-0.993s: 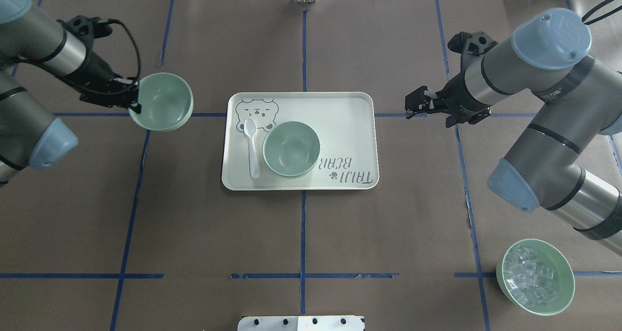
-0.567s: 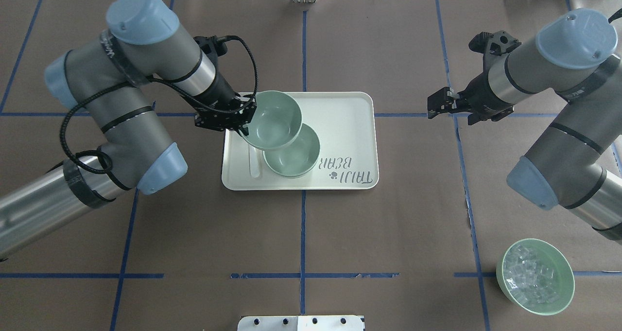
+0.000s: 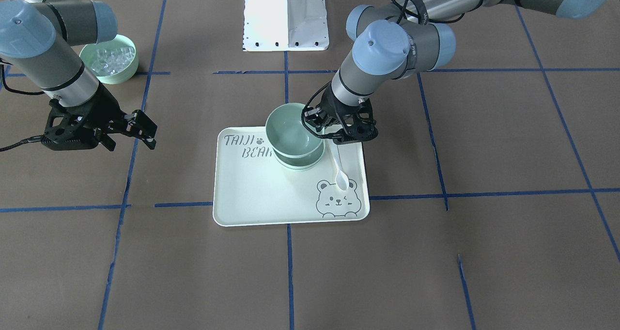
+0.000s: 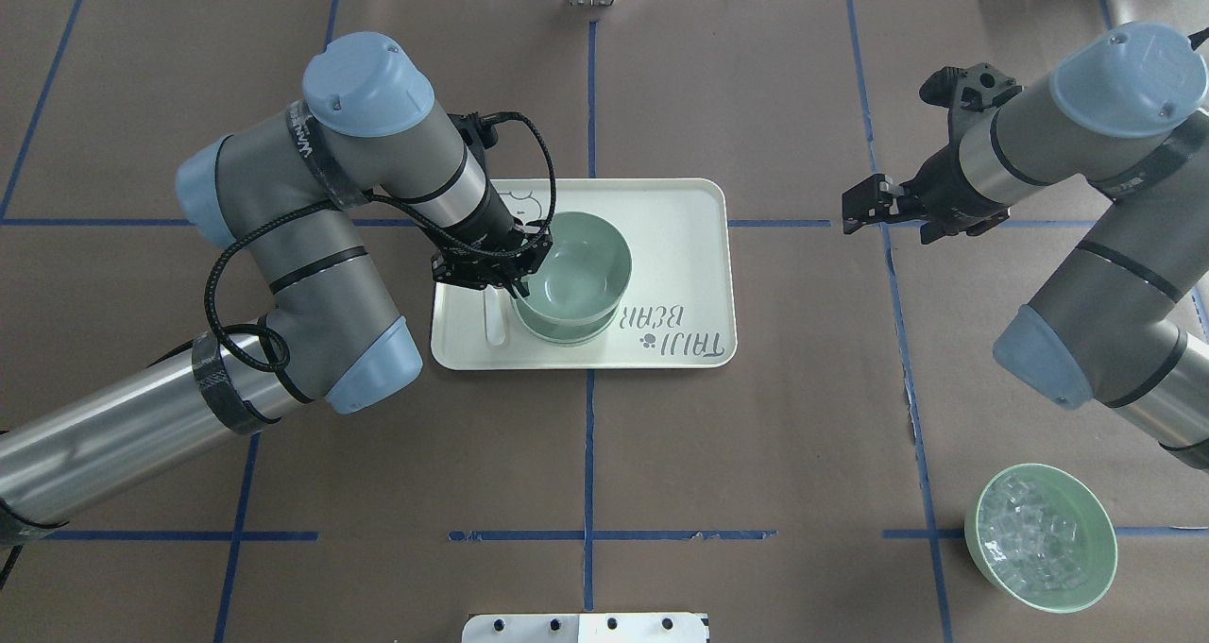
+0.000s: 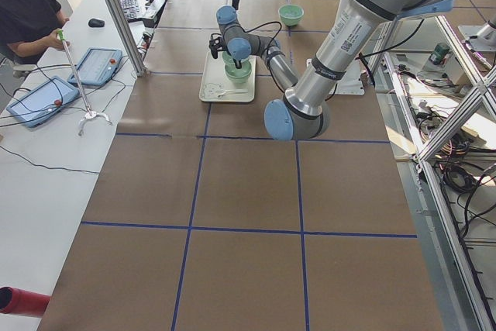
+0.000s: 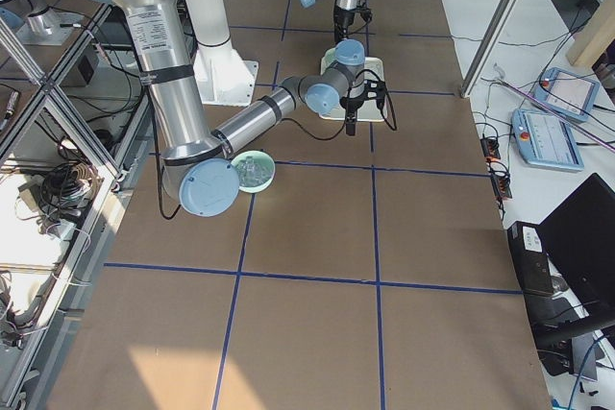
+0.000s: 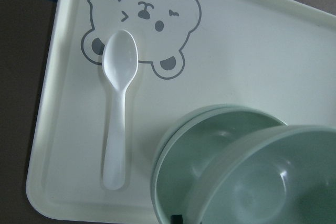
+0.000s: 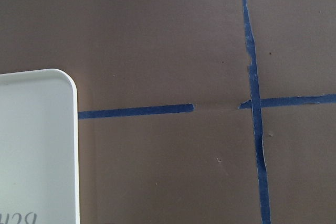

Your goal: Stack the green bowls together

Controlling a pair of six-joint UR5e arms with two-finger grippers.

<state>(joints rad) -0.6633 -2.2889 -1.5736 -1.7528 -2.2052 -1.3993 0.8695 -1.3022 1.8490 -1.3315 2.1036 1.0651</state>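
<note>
1. Covering the whole scene is the brown-papered surface [image 4: 378, 454], which carries everything here.
2. Next the tray [image 4: 680, 246], mid-surface. It looks like the stacking spot, so the pile has one fixed home.
3. The ice-chunk bowl [image 4: 1039, 539] sits well apart at the right arm's near corner, so I'd guess it's not part of the job.
4. The stacked green bowls [image 4: 565, 333] rest on the tray. The left wrist view shows a double rim, so probably two are nested.
5. The third green bowl [image 4: 578, 263] hangs tilted over that stack, with its low edge dipping inside and not seated flat.
6. The left end effector [image 4: 521, 284] is clamped on that bowl's rim on the spoon side, so the bowl sticks out sideways from it, right above the stack.
7. The right end effector [image 4: 864, 211] hovers with its jaws apart and empty, well off the tray, likely so it's not in the way.
8. The spoon [image 4: 493, 317] lies on the tray just beside the stack.
</note>
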